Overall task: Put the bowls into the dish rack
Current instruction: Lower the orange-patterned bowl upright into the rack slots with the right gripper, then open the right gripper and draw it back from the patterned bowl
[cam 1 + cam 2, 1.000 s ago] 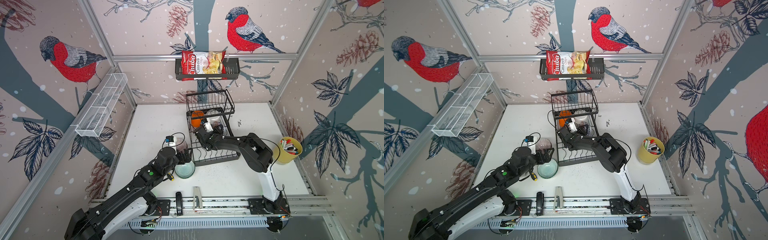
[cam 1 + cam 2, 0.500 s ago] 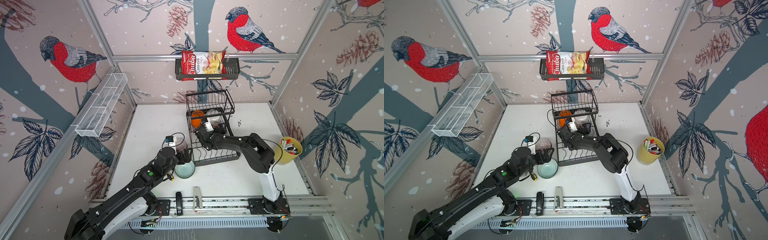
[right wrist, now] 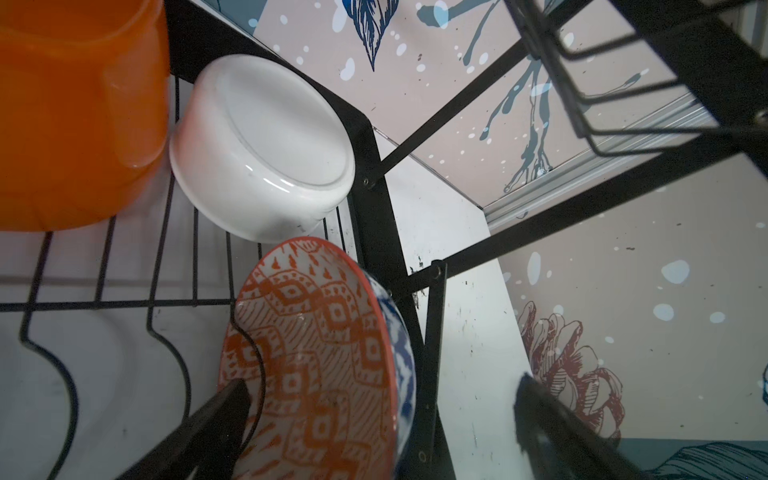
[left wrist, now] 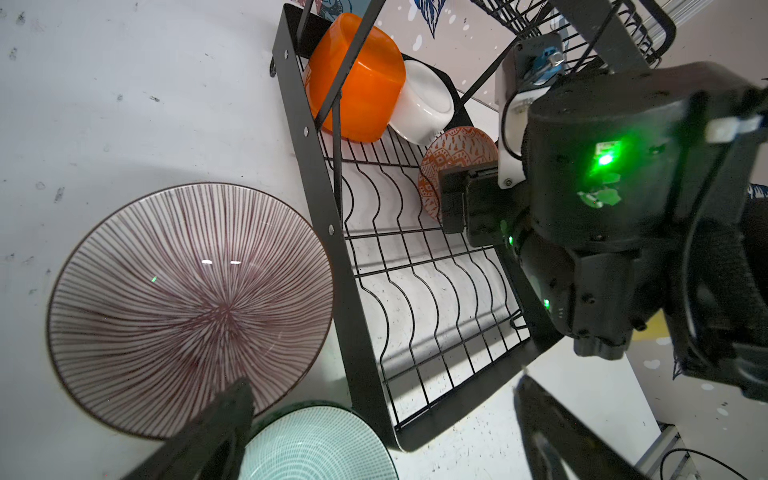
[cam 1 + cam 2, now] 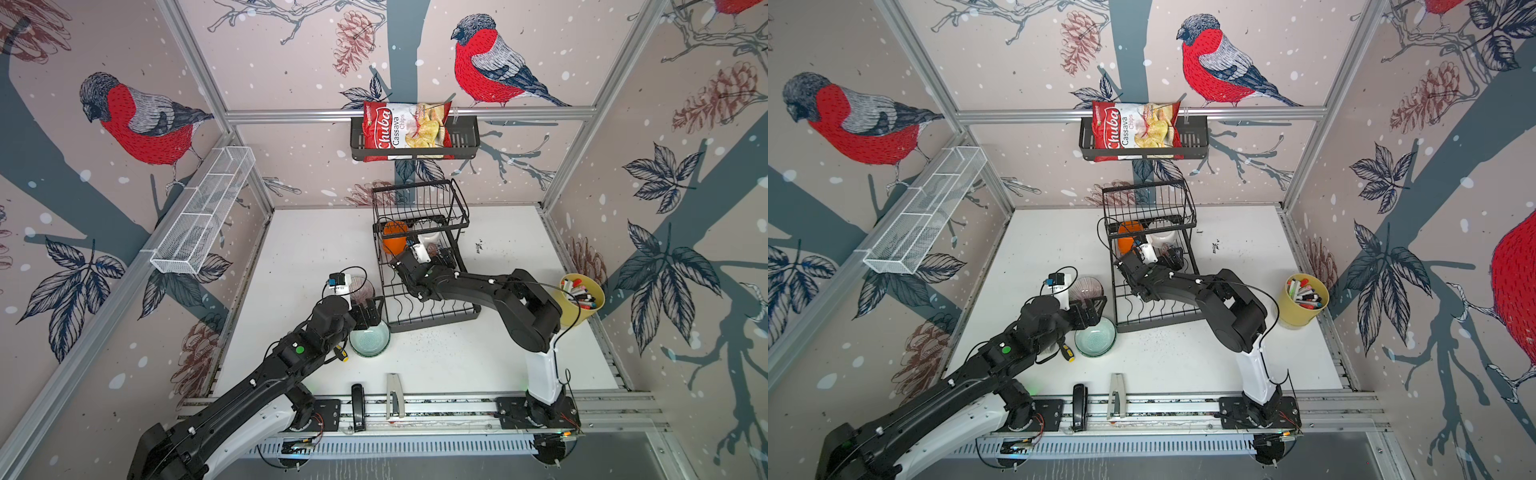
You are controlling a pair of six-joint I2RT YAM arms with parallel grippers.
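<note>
The dish rack (image 5: 432,321) is holding an orange bowl (image 5: 394,240), white bowl (image 5: 430,237) and patterned bowl (image 3: 316,332); left fingers (image 4: 216,424) and right fingers (image 3: 208,428) are gaping wide.

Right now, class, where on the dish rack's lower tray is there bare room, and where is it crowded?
Free: the black wire dish rack's near slots, between the orange-patterned bowl and its front rail. Crowded: far end, plain orange bowl beside white bowl.
</note>
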